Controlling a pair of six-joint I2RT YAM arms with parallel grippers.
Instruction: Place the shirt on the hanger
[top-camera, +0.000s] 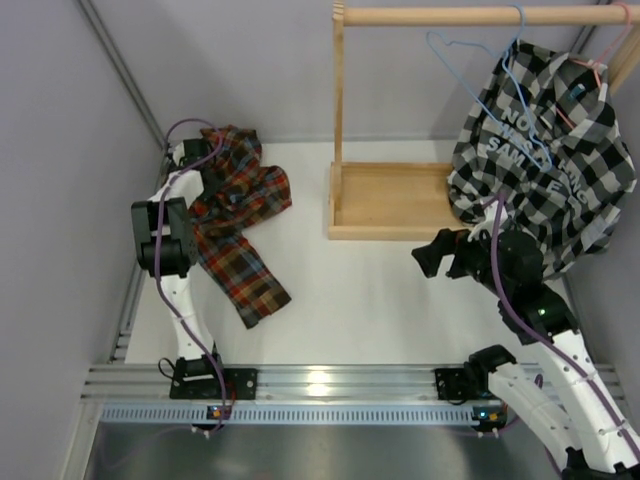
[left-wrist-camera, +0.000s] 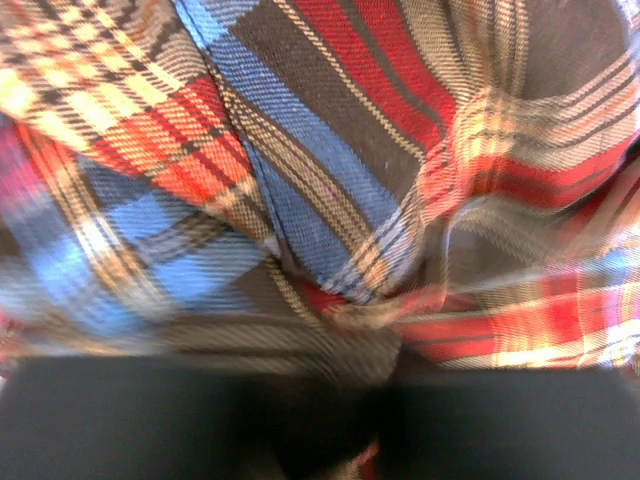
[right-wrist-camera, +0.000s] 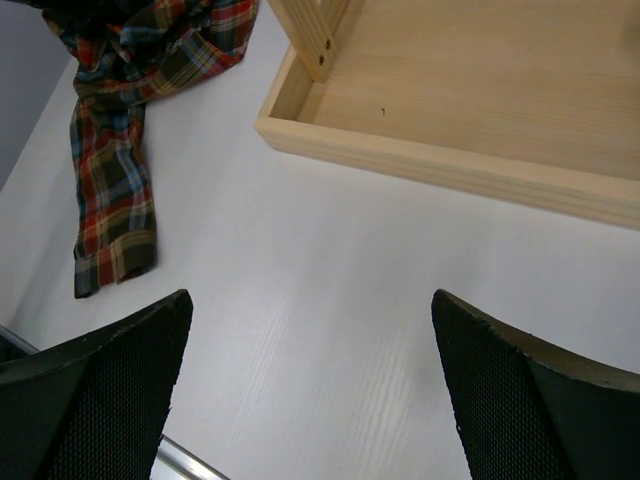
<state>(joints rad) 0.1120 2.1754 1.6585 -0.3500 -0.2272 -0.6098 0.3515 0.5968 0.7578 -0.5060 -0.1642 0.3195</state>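
Top view: you have the shirt heaped far left on the table over your left gripper, and the hanger on the far-right rail; left wrist: plaid only, its grip cannot be told; right wrist: right gripper spread wide.

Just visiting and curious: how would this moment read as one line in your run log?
left gripper: buried in shirt, jaws unclear | right gripper: open, empty, over table | hanger: on rail, untouched
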